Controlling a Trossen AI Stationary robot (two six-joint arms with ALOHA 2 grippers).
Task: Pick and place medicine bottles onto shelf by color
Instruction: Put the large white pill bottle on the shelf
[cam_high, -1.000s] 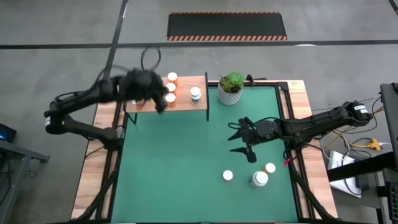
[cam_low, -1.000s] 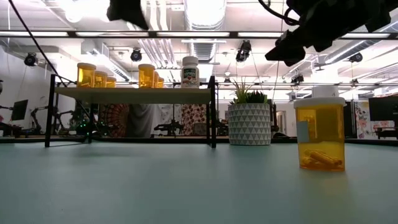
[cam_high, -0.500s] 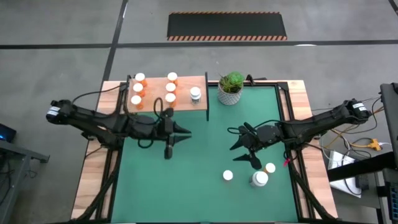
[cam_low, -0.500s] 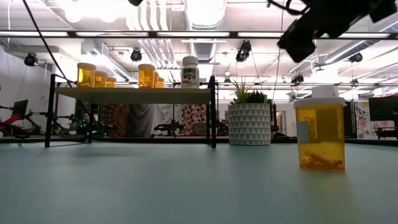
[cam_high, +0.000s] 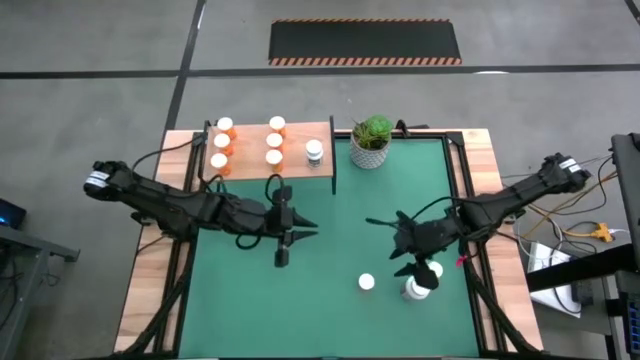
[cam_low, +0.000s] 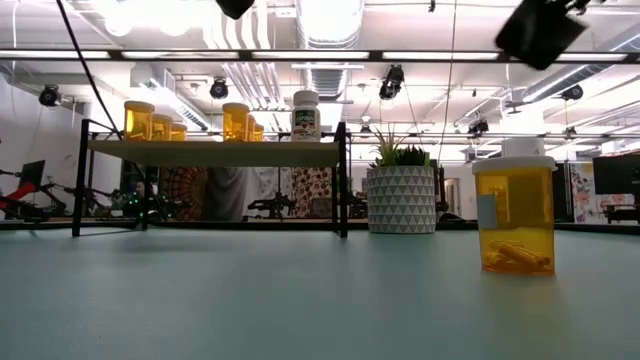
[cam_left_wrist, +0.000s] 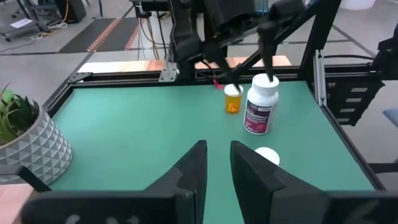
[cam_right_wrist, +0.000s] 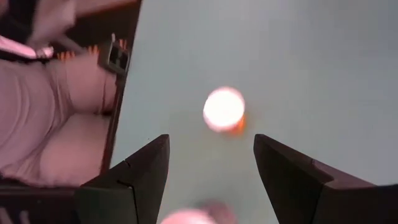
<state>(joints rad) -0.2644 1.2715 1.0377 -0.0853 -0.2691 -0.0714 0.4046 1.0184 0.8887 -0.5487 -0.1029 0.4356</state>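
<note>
Right gripper hangs with fingers partly open above a small orange bottle near the table's right front, beside a white bottle. Left gripper, fingers nearly together and empty, sits mid-table, while seven bottles stand on the shelf.

This is a robotics lab or workshop in a large industrial hall. The bench, topped with a green mat, stands on a bare grey concrete floor with a black floor mat edged in hazard stripes behind it. The low view shows an open ceiling with exposed ducts, strip lights and hanging cables. Loose cables and a yellow plug lie beside the bench.
</note>
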